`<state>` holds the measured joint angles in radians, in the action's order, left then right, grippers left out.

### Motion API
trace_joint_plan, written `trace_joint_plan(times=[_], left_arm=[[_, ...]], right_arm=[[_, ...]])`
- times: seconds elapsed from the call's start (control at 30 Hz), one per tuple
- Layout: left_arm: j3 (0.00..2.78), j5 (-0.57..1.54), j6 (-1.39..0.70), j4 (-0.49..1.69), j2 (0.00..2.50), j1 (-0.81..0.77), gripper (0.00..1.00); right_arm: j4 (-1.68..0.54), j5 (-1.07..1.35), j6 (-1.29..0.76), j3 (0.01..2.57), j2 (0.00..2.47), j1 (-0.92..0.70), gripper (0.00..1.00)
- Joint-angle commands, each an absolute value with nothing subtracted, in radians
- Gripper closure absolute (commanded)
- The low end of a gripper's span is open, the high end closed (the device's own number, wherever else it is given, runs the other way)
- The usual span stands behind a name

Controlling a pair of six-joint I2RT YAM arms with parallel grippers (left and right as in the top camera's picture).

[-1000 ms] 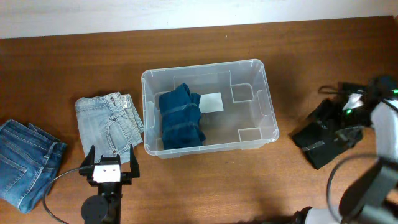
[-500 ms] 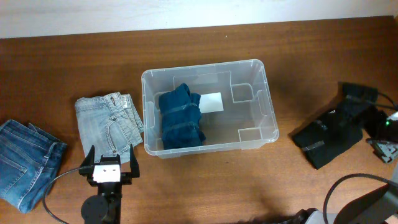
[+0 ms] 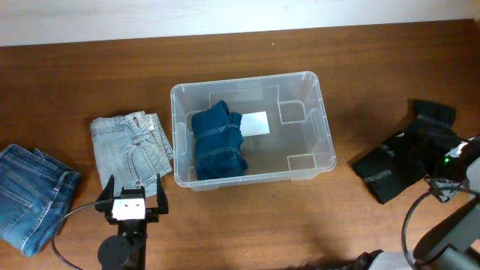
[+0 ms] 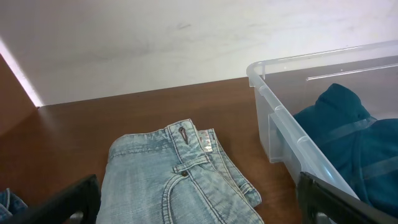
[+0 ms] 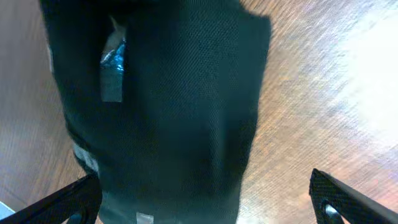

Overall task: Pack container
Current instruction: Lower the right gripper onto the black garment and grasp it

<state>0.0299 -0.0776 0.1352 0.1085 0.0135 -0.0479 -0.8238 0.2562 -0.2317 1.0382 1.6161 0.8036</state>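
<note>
Right gripper (image 5: 205,200) shifted nearer, now over black folded garment (image 3: 396,166), right of container (image 3: 247,81); jaws spread, empty, so pick likely next. Left gripper (image 3: 135,189) unmoved, released, by light jeans (image 3: 131,146). Container mid-table, teal garment (image 3: 219,142) inside.

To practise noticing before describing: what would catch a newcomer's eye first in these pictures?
The clear container at the middle of the table, with a folded dark teal garment in its left half. Folded light blue jeans lie just left of it, and a black garment lies to its right.
</note>
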Motion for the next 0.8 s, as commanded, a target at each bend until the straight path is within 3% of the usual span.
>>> trace_joint_plan(times=[0.0,0.37,0.57,0.77], left_arm=[[0.024,-0.067,0.148,0.106,0.005,-0.043,0.00],[0.024,-0.067,0.148,0.106,0.005,-0.043,0.00],[0.024,-0.067,0.148,0.106,0.005,-0.043,0.01],[0.024,-0.067,0.148,0.106,0.005,-0.043,0.01]], right_arm=[[-0.804,0.308,-0.225,1.032,1.677,0.799,0.01],[-0.791,0.327,-0.244,1.032,1.840,0.799,0.00],[-0.800,0.330,-0.244,1.032,1.839,0.799,0.13],[-0.815,0.334,-0.243,1.033,1.839,0.799,0.39]])
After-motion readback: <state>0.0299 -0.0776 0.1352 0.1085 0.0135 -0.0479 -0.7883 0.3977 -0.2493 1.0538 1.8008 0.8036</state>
